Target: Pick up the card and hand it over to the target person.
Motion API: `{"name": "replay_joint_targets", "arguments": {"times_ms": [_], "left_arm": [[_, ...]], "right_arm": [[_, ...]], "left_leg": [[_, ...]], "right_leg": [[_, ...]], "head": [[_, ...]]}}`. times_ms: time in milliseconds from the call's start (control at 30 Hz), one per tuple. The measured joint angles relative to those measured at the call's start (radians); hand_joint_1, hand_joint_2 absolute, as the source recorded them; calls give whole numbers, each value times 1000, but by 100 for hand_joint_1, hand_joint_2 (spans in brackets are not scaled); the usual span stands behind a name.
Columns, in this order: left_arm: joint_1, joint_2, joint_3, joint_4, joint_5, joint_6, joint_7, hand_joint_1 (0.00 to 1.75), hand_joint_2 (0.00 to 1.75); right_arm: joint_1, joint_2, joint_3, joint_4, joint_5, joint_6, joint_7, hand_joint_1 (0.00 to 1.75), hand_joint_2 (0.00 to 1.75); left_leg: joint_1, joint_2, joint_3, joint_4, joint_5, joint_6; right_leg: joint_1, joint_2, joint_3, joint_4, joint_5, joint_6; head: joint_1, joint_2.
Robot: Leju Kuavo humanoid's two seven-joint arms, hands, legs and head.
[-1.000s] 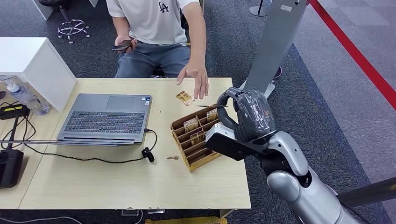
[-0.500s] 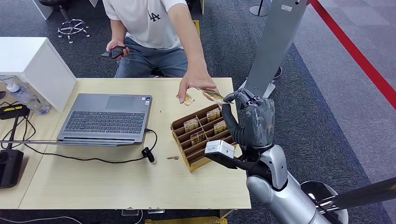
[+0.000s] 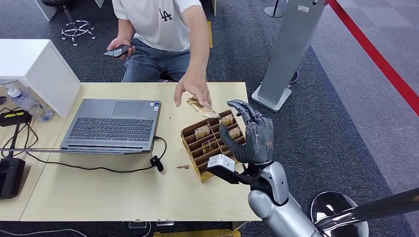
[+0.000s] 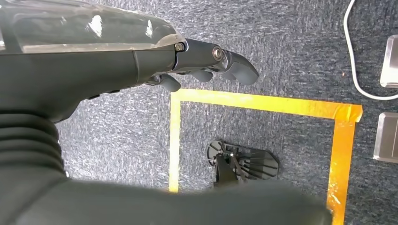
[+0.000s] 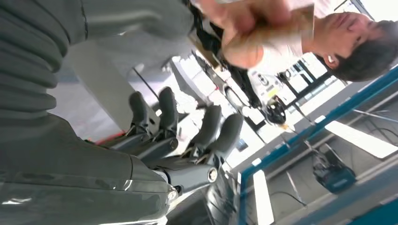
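Our right hand [image 3: 251, 134] is raised above the right end of the tabletop [image 3: 123, 192], fingers spread and holding nothing, palm side toward the wooden card rack [image 3: 210, 144]. From the head view we see the card [image 3: 203, 107] pinched in the person's hand [image 3: 191, 91], just above the far edge of the rack and near our fingertips but apart from them. A few more cards stand upright in the rack's slots. The person sits at the far side of the tabletop and holds a phone [image 3: 116, 51] in the other hand. An open laptop [image 3: 111, 126] lies to the left of the rack, with a black cable [image 3: 99, 168] running in front of it. The right wrist view, turned on its side, looks along our spread dark fingers [image 5: 168, 108] toward the person's blurred hand holding the card. The left wrist view adds our left hand [image 4: 141, 56], hanging over grey carpet [image 4: 281, 47] marked with yellow tape [image 4: 263, 105], its fingers loosely extended and holding nothing.
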Motion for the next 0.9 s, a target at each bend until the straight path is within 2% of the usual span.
{"name": "replay_joint_targets", "arguments": {"times_ms": [167, 300, 400, 600, 900], "left_arm": [[-1, 4, -1, 0, 9, 1, 2, 0, 0], [-1, 6, -3, 0, 14, 2, 8, 0, 0], [-1, 6, -3, -1, 18, 0, 8, 0, 0], [-2, 11, -9, 0, 24, 1, 8, 0, 0], [-2, 9, -12, 1, 28, -3, 7, 0, 0]], "right_arm": [[51, -42, -23, -44, -279, 119, -48, 0, 175], [102, -75, -57, -120, -501, 251, -83, 0, 175], [128, -100, -70, -166, -578, 298, -83, 0, 175], [179, -163, -83, -245, -641, 361, -2, 0, 175], [205, -171, -120, -256, -654, 409, 29, 0, 175]], "left_leg": [[0, -2, 0, 0, 0, 0], [0, -4, -1, 1, 0, 0], [0, -4, -1, 1, 0, 0], [0, -4, -2, 2, 0, 0], [0, -2, -2, 2, -1, 0]], "right_leg": [[0, -2, 0, 0, 0, 0], [0, -4, 1, 0, -1, 0], [0, -4, 0, 1, -1, 0], [0, -4, -1, 1, -1, 0], [0, -2, -1, 1, -1, 0]], "head": [[0, 0], [0, 0], [0, 0], [0, 0], [0, 0]]}}
